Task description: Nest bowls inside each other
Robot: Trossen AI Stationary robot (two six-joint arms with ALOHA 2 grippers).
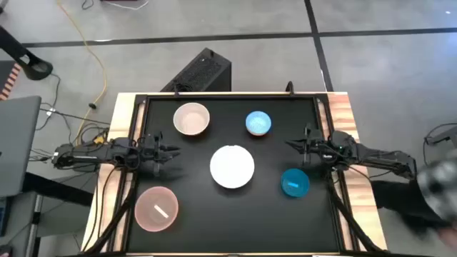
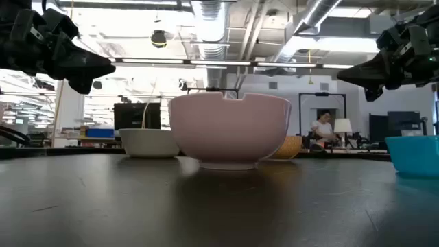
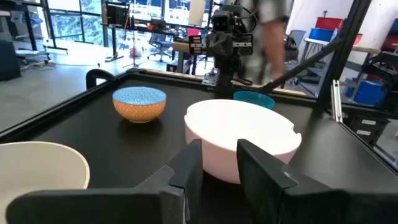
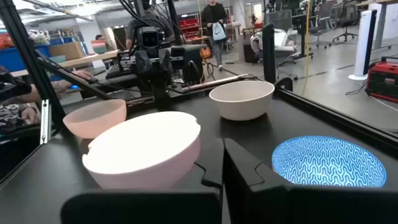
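Five bowls stand apart, each on its base on the black table. The large white bowl (image 1: 232, 166) is in the middle, and the large pink bowl (image 1: 156, 208) is near left. At the far side are the pale pink bowl (image 1: 191, 119) and the light blue patterned bowl (image 1: 258, 123). The bright cyan bowl (image 1: 294, 182) is near right. My left gripper (image 1: 168, 151) hovers left of the white bowl (image 3: 242, 137), slightly open and holding nothing. My right gripper (image 1: 293, 145) hovers right of it, shut and holding nothing (image 4: 222, 163).
A raised rim (image 1: 139, 100) runs round the table. A black box (image 1: 203, 70) stands on the floor beyond the far edge. People show in the room behind the table. Bare tabletop lies between the bowls and along the near edge.
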